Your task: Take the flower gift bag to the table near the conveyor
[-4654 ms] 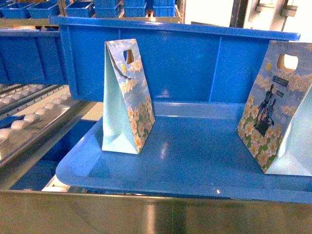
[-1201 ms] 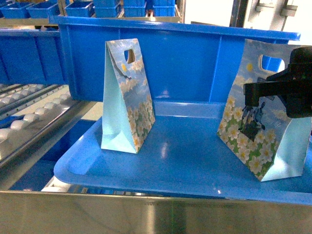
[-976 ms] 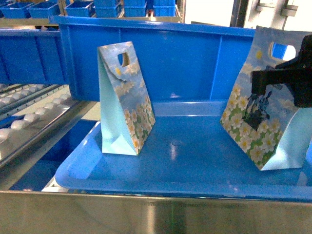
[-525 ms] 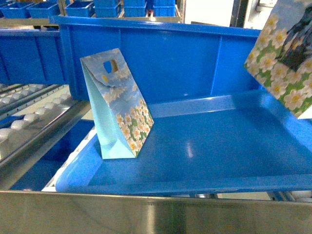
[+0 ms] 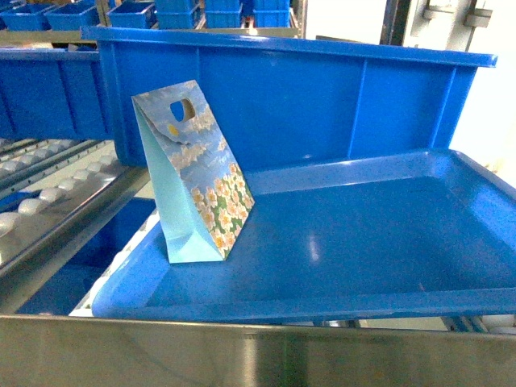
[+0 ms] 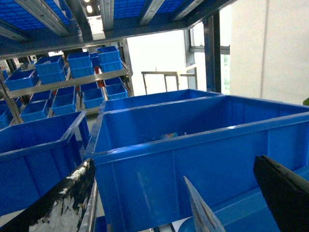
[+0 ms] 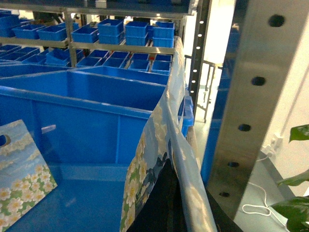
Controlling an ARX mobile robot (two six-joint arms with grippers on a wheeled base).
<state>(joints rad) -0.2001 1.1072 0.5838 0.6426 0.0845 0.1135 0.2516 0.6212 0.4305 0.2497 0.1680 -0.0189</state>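
Right fingers grasping flower gift bag (image 7: 164, 159), lifted clear of tray (image 5: 339, 242). Left fingers (image 6: 183, 193) released. Carry upright, avoid steel post (image 7: 251, 96).

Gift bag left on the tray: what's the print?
White daisies on green below a cloudy blue sky, pale blue side panel; the gift bag shows best in the head view.

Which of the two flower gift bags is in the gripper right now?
The bag pressed against the right gripper, hanging beside the steel post. The other bag stands alone on the blue tray.
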